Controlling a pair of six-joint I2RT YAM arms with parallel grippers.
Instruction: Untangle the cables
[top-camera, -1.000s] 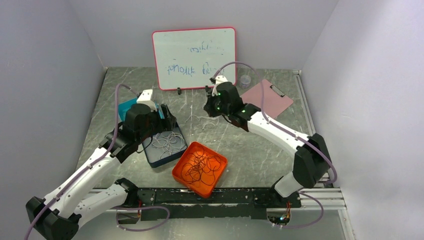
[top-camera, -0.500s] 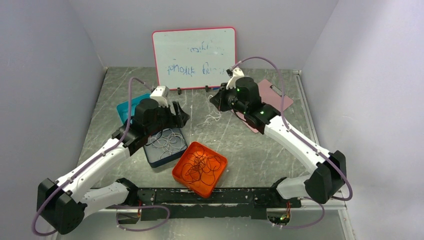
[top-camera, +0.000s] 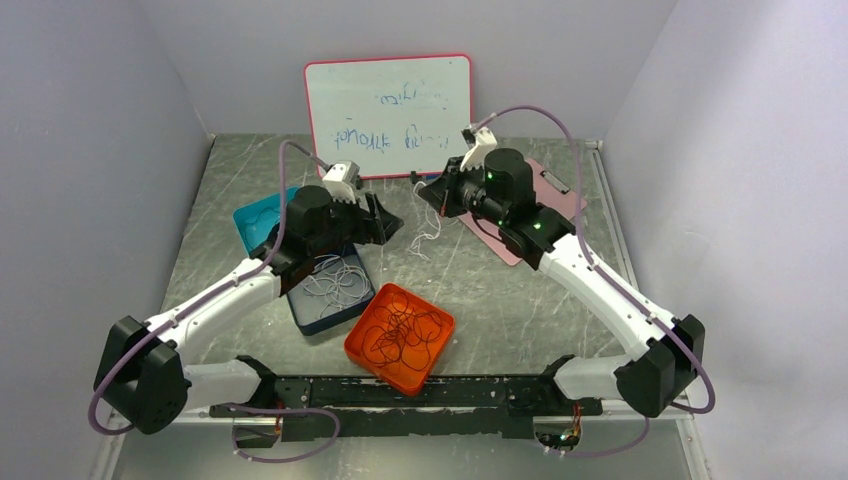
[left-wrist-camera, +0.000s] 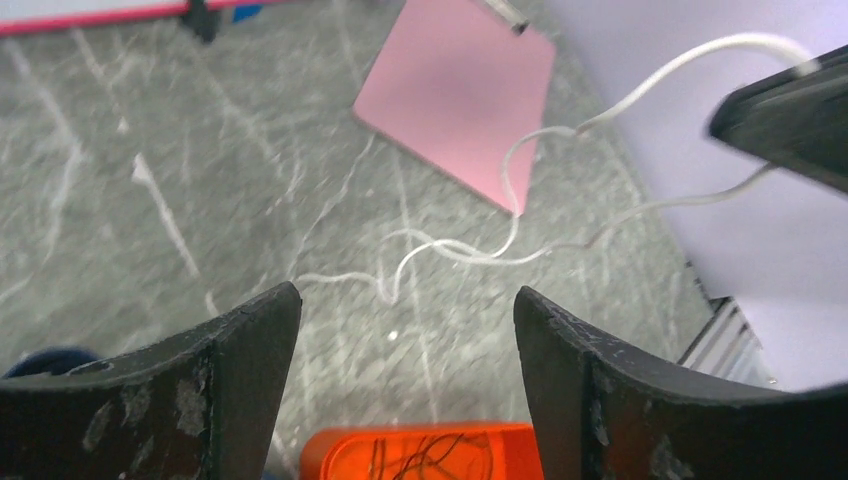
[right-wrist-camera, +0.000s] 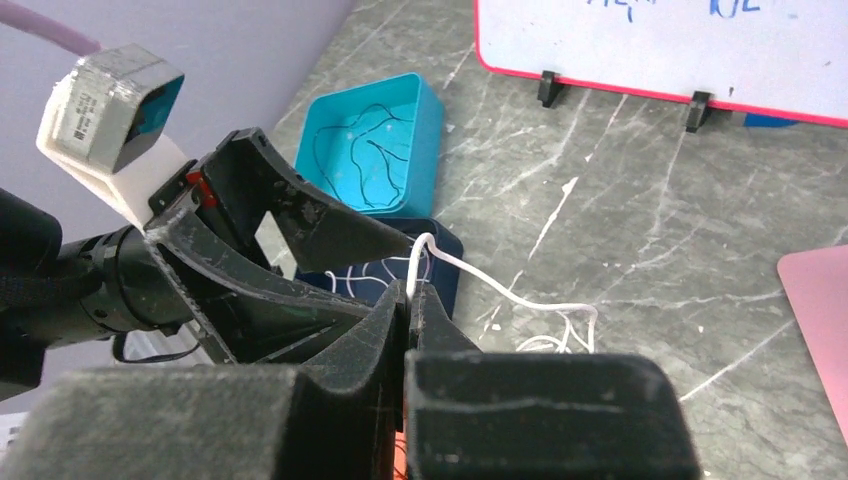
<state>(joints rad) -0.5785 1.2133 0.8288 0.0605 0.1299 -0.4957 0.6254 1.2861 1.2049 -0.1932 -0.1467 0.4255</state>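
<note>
A grey marble-patterned table (top-camera: 500, 300) is seen from above, with two robot arms reaching in from its near edge. The right gripper (right-wrist-camera: 410, 300) has its fingers pressed together on a thin white cable (right-wrist-camera: 500, 290). It holds the cable up above the table, in front of a propped whiteboard (top-camera: 388, 117). From the pinch the cable hangs down in a loose curve. Its lower part lies in small loops on the bare table, just beside a pink clipboard (top-camera: 545, 205).

The left gripper (left-wrist-camera: 405, 300) faces the right one from close by. Its jaws are spread wide and hold nothing, and in its wrist view the cable's loops on the table show between its two fingers.

Three trays sit on the left side of the table. An orange tray (top-camera: 360, 345), nearest the arms, holds tangled black cables (top-camera: 400, 335). A dark blue tray (top-camera: 305, 318) holds coiled white cables (top-camera: 335, 282). A teal tray (right-wrist-camera: 425, 110), further back, holds a few thin black cords (right-wrist-camera: 365, 155).
</note>
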